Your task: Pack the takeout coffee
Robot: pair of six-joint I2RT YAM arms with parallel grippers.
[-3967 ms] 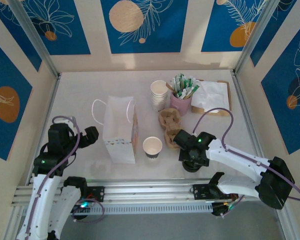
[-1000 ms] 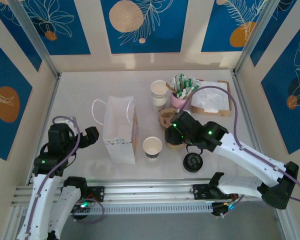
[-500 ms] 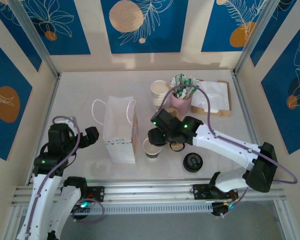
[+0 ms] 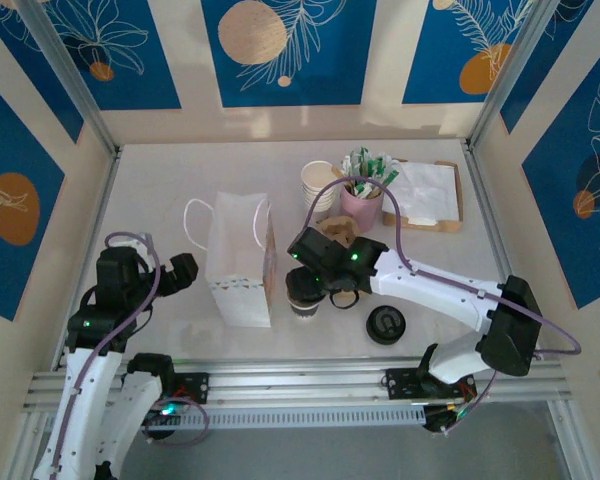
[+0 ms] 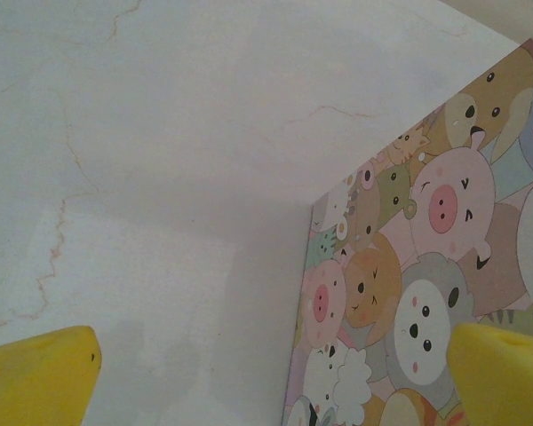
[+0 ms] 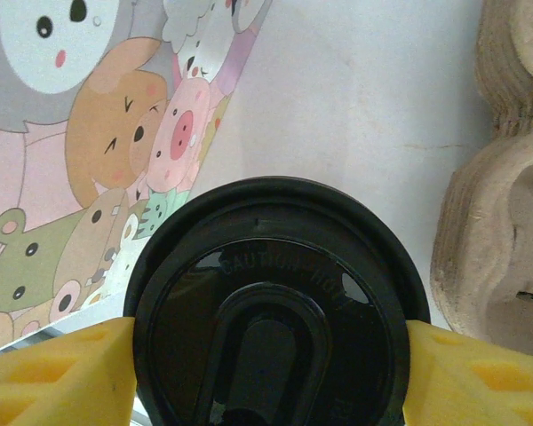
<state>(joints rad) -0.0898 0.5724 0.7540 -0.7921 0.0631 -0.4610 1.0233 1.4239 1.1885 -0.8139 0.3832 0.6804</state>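
On the white table [image 4: 160,190], lidding the coffee: clamping the black lid [image 6: 275,311] in the right gripper [image 4: 308,284], apparently over the cup [image 4: 302,309] just beside the paper bag [image 4: 238,262]. Holding the left gripper [image 5: 266,373] spread wide by the bag. Next: press down squarely.

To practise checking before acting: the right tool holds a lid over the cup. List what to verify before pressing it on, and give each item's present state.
1. Right tool grips lid: ok, clamped on both sides.
2. Lid over cup: ok in the top view; exact centring cannot tell.
3. Lid level: cannot tell.
4. Bag upright: ok.
5. Left tool open, away from cup: ok.
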